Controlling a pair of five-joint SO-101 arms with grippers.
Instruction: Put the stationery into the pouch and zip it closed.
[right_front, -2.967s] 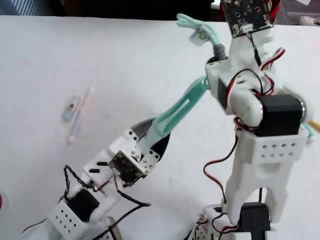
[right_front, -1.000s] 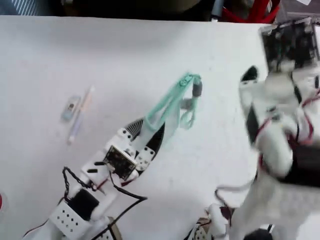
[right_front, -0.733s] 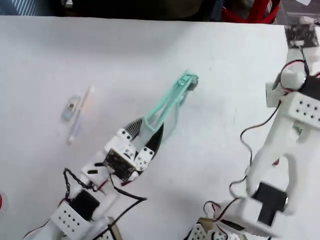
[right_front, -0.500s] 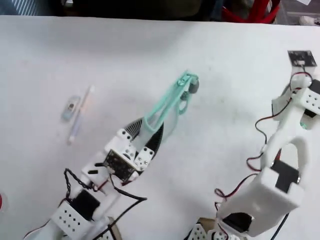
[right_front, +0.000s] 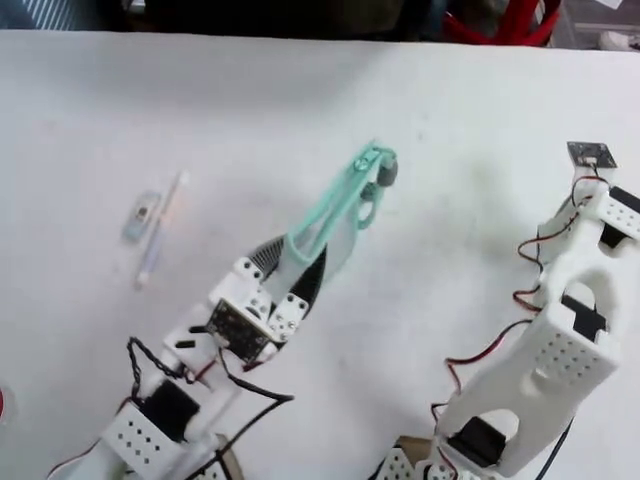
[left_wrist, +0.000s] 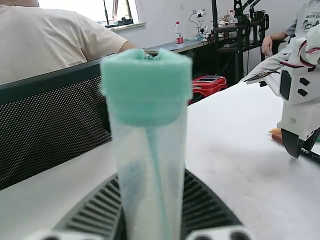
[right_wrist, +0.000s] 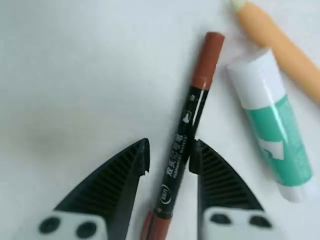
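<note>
My right tool (right_wrist: 170, 146) is hanging part-open just above the white worktop (right_wrist: 75, 60). Its two black jaws are straddling a black marker (right_wrist: 186, 127) with a brown-red cap. One jaw is sitting right against the barrel and the other is standing clear of it, so nothing is being gripped. A white-and-green glue stick (right_wrist: 270, 135) is lying just beside the marker, and an orange pen (right_wrist: 282, 50) is lying just past the glue stick's white end.

My left tool (right_front: 295, 270) is clamping one end of the mint-green and clear pouch (right_front: 335, 215). The pouch is slanting out of the jaws toward the middle of the worktop, with its grey zip pull (right_front: 387, 172) at the far end. Well apart from the pouch, out on the left arm's side, a pale pen (right_front: 160, 235) and a small blue item (right_front: 143, 215) are lying next to each other.
</note>
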